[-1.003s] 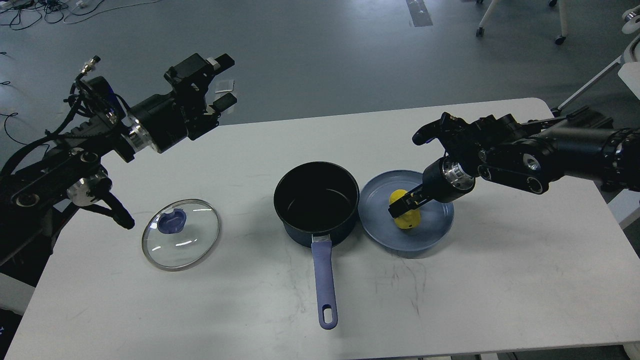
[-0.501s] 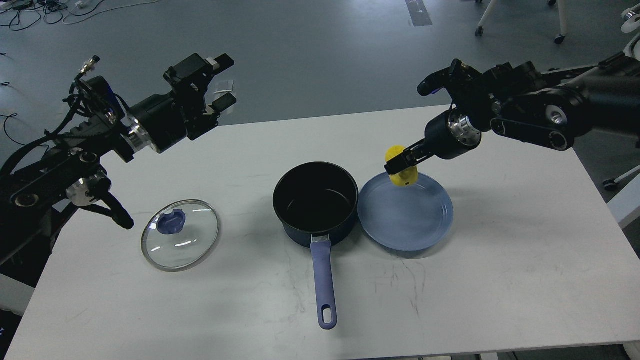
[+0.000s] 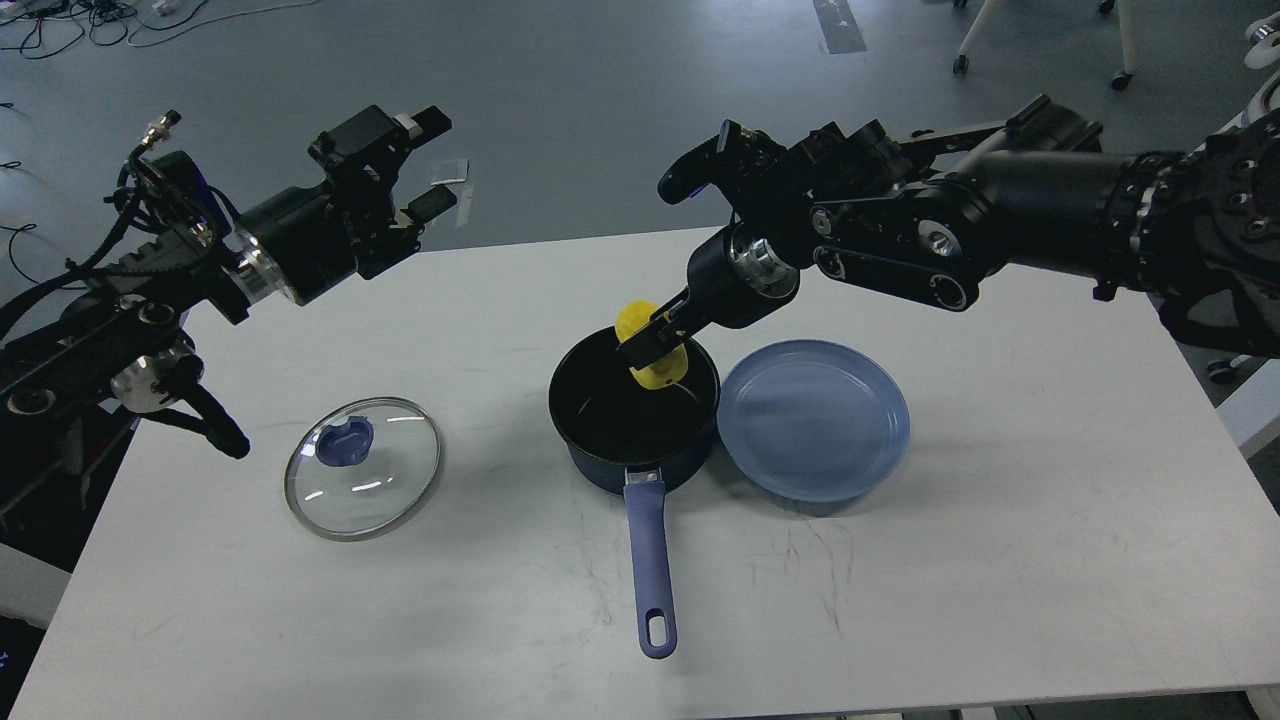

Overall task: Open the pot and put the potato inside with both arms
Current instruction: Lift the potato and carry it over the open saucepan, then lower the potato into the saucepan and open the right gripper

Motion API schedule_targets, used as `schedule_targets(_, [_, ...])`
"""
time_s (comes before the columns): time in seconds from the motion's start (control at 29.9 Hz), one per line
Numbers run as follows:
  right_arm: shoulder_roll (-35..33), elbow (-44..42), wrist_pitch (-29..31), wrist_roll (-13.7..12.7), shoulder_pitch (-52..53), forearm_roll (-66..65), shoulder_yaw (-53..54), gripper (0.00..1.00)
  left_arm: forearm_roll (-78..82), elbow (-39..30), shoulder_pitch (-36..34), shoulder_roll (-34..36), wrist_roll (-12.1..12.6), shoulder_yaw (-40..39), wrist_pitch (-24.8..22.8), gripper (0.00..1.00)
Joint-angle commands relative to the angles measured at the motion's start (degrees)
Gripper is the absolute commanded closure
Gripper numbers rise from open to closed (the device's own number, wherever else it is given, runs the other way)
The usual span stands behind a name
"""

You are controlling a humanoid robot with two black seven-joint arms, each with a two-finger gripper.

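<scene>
The dark pot with a blue handle stands open at the table's middle. Its glass lid with a blue knob lies flat on the table to the left. My right gripper is shut on the yellow potato and holds it over the pot's far rim, above the inside. The blue plate to the right of the pot is bare. My left gripper is open and empty, raised beyond the table's far left edge, well away from the lid.
The white table has free room in front and at the right. Beyond the far edge is grey floor, with chair legs at the back right and cables at the back left.
My right gripper lifted the potato off the blue plate, then carried it left to above the pot. The left arm shifted slightly left and stays raised.
</scene>
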Motion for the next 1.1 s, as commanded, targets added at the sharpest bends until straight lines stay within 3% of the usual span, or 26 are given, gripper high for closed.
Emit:
schedule_targets(0.0, [0.3,-1.2,0.0,0.2,-1.9,0.0,0.0,0.68,0.0,-0.1,0.0,0.0,0.0,0.0,0.0,0.02])
schedule_targets(0.37, [0.3,-2.6,0.0,0.3,-3.7,3.0,0.4,0.63,0.0,-0.3,0.0,0.0,0.0,0.0,0.0,0.02])
schedule_targets(0.57, [0.3,-2.7,0.0,0.3,-3.9,3.6,0.4,0.42,0.0,-0.3,0.0,0.0,0.0,0.0,-0.1,0.02])
schedule_targets(0.74, [0.3,-2.9,0.0,0.3,-3.9,3.8,0.4,0.38,0.0,-0.3,0.0,0.0,0.0,0.0,-0.1,0.02])
schedule_targets(1.07, [0.3,-2.9,0.0,0.3,-4.2,5.7,0.4,0.18,0.0,-0.3,0.0,-0.2,0.0,0.1,-0.1,0.02])
